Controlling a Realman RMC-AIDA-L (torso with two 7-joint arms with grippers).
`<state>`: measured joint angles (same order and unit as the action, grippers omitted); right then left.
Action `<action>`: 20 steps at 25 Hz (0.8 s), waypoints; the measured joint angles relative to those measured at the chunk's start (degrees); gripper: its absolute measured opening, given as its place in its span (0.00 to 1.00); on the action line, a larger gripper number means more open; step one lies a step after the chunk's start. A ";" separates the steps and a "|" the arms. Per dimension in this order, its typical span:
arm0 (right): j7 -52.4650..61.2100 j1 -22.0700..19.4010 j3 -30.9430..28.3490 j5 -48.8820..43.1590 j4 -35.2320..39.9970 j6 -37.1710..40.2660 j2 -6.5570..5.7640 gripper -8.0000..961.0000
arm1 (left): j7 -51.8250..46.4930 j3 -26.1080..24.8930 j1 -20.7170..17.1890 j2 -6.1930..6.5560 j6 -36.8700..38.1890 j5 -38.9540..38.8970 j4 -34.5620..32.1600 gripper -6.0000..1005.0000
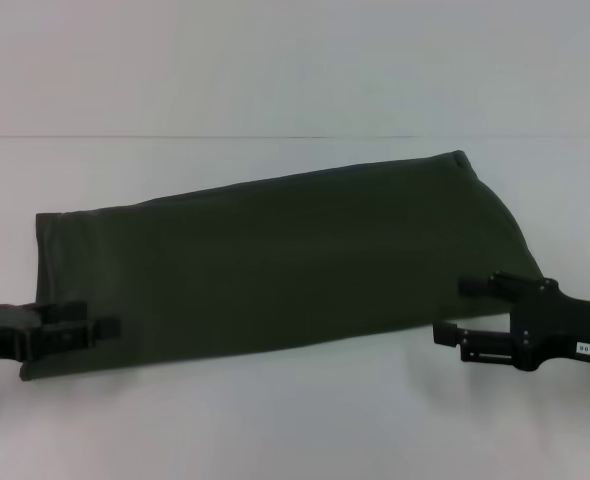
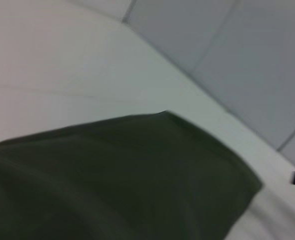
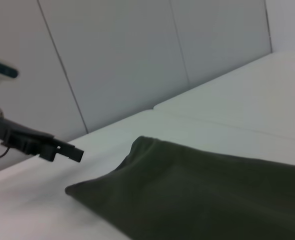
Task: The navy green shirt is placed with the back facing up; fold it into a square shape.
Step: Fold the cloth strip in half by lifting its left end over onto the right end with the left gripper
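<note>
Both grippers sit at the near edge: left gripper (image 1: pixel 100 327) with fingers apart over the navy green shirt (image 1: pixel 275 265)'s corner, right gripper (image 1: pixel 455 310) with fingers apart beside its other end. Shirt's already a long band on the surface (image 1: pixel 295 420); next it probably needs folding end-to-end.

Lab-style test bay: plain white table (image 1: pixel 275 420), bare grey panelled walls (image 3: pixel 137 60).

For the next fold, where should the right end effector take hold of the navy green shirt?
Probably at the near corner of its right end, coming in from the right. The navy green shirt lies as a long flat band, and the right end effector already sits open beside that edge, so folding it leftward would square it.
</note>
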<state>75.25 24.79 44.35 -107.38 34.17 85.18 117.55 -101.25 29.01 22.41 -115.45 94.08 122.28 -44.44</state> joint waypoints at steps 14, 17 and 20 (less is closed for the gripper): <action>-1.78 0.73 0.04 -3.33 -0.34 -0.52 1.19 0.95 | -21.04 0.26 3.62 2.01 -12.22 12.72 2.59 0.82; -1.76 0.74 0.04 -3.36 -0.35 -0.54 1.19 0.95 | -22.12 -0.15 3.54 2.12 -13.56 12.76 2.80 0.82; -1.75 0.79 0.04 -3.37 -0.45 -0.60 1.23 0.95 | -22.65 -1.12 3.24 2.28 -14.72 12.63 2.63 0.82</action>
<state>73.50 25.59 44.39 -110.75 33.72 84.58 118.78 -123.90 27.89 25.65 -113.16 79.37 134.91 -41.80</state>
